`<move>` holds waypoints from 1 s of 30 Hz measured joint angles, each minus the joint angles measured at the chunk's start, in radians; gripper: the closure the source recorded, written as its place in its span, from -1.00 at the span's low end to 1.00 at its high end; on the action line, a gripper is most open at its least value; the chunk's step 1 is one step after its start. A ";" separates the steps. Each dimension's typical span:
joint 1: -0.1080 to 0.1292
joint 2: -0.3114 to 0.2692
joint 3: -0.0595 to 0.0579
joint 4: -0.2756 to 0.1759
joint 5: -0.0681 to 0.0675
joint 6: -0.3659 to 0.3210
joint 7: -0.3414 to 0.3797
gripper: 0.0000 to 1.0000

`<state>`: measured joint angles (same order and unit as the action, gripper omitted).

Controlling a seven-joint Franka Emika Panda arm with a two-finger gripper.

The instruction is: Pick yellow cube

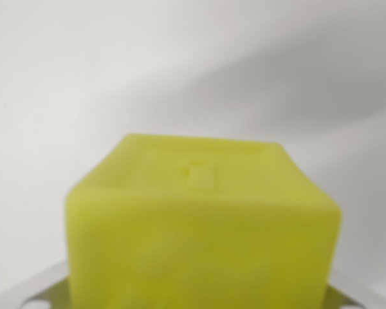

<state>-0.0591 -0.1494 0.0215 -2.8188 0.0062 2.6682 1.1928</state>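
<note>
Nearest, bottom edge: shiny metal finger tips (38,291) w/ holes, cut off both corners. Just above, yellow cube (202,225) fills lower centre of wrist view, blurry, matte, soft rounded edges, faint embossed mark on top face, base cropped. Only finger tips visible, either side of cube; can't tell their state. Beyond: plain white surface (116,64), shadowed on the right.
</note>
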 joint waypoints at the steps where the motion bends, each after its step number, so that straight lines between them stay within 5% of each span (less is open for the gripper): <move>1: 0.000 -0.009 0.000 0.001 0.000 -0.009 0.000 1.00; 30: 0.000 -0.218 0.000 0.047 0.004 -0.264 -0.003 1.00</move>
<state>-0.0588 -0.3669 0.0214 -2.7720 0.0103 2.4038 1.1894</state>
